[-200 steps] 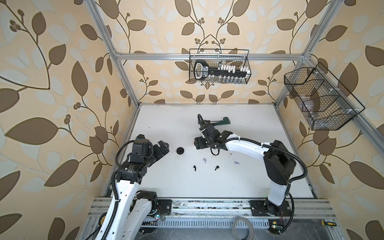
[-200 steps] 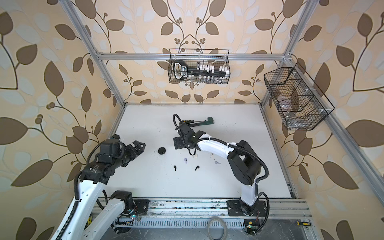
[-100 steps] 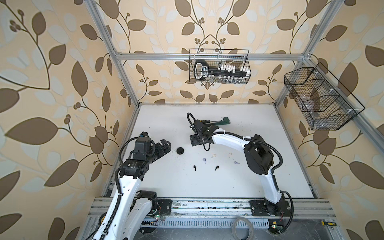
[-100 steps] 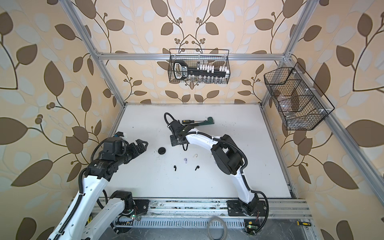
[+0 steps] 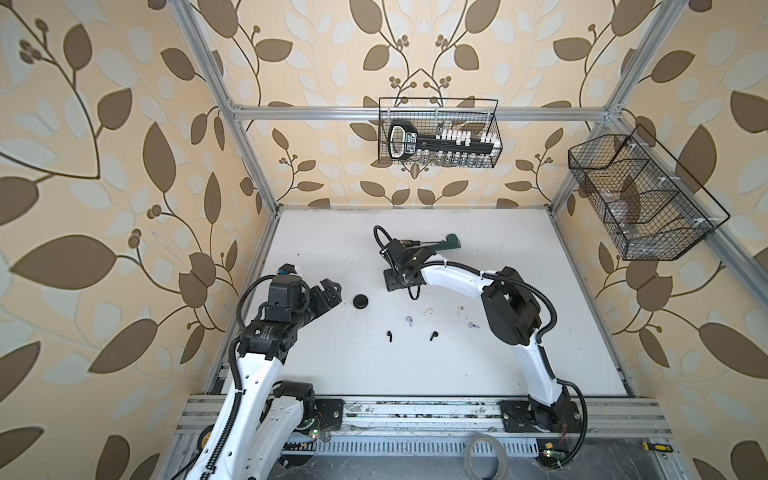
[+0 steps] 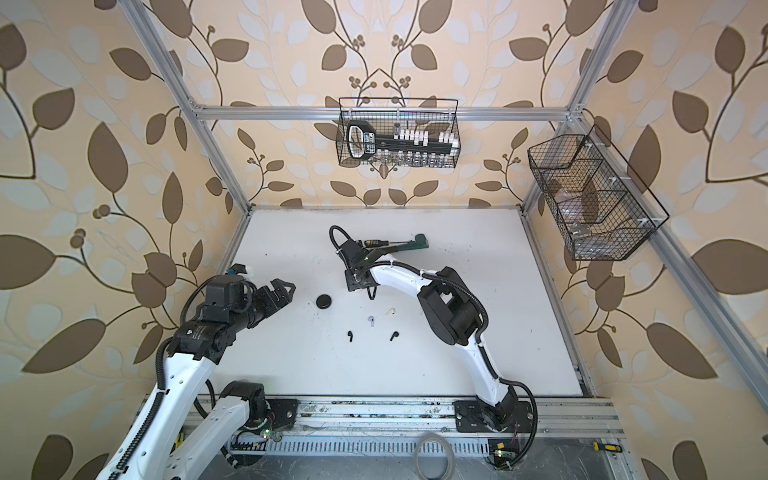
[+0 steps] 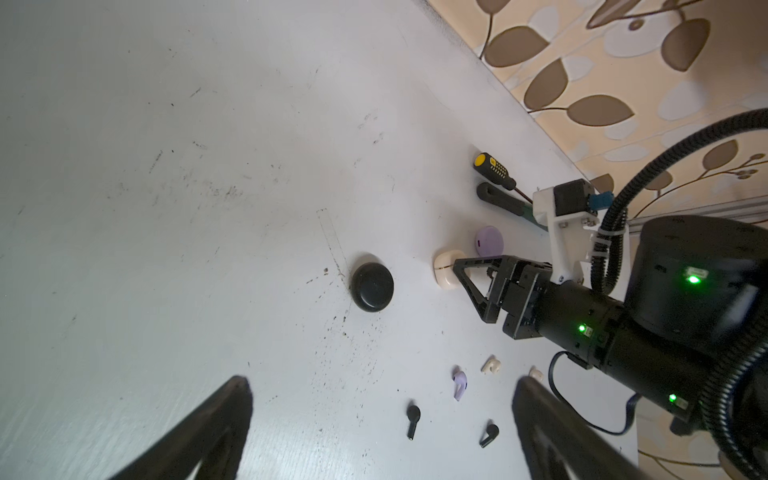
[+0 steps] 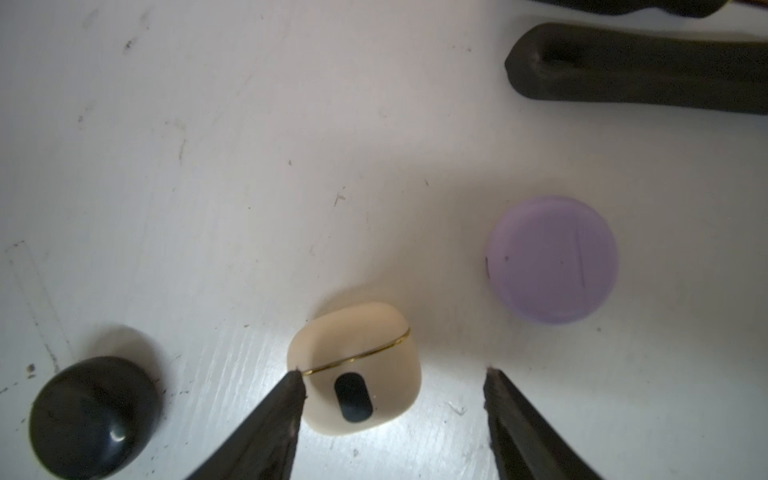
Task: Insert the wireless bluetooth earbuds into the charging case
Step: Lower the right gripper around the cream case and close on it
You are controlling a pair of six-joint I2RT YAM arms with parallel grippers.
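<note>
Looking in both top views, we find six earbuds (image 5: 409, 320) loose on the bench (image 5: 498, 374), none in a case. The left end effector (image 5: 334, 293) hangs beside the black case (image 5: 361, 301), likely clear for the other arm. In the left wrist view its jaws gape wide, empty. In the right wrist view the right end effector (image 8: 392, 382) straddles the shut cream case (image 8: 357, 345), partly open, one finger touching, nothing gripped. We judge it means to steady the case.
</note>
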